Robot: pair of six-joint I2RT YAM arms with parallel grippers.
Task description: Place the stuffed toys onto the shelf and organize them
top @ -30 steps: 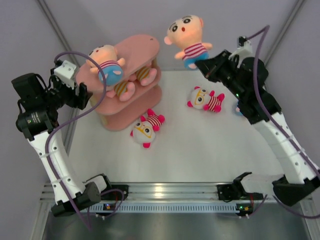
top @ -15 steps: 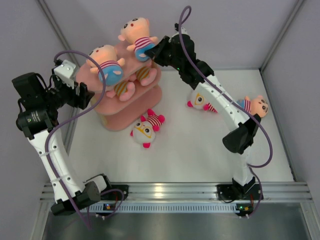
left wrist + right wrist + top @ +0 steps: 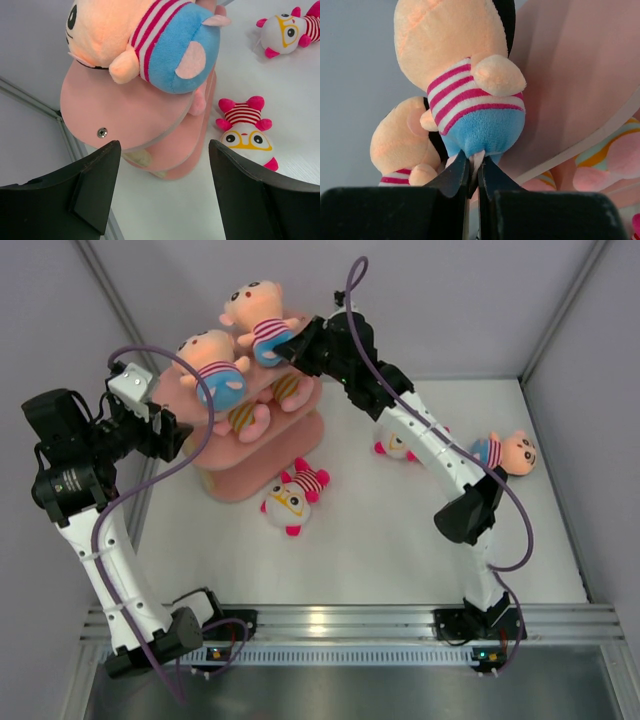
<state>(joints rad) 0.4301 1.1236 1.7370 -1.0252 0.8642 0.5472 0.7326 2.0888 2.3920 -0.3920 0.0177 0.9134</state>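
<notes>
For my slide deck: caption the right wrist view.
Right claw grips a peach striped doll from below, beside the pink shelf.

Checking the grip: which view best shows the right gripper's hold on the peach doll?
Right wrist view: the shut right gripper pinches the peach doll below its blue pants, close up. Top view shows this small and distant; left wrist view doesn't show it.

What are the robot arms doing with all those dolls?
They're loading the pink shelf. The right gripper pinches a peach doll by its bottom beside the top board, where another peach doll lies. Two pink striped dolls sit one level down. The left gripper hangs open by the shelf. On the table lie two white-faced dolls and a third peach doll.
</notes>
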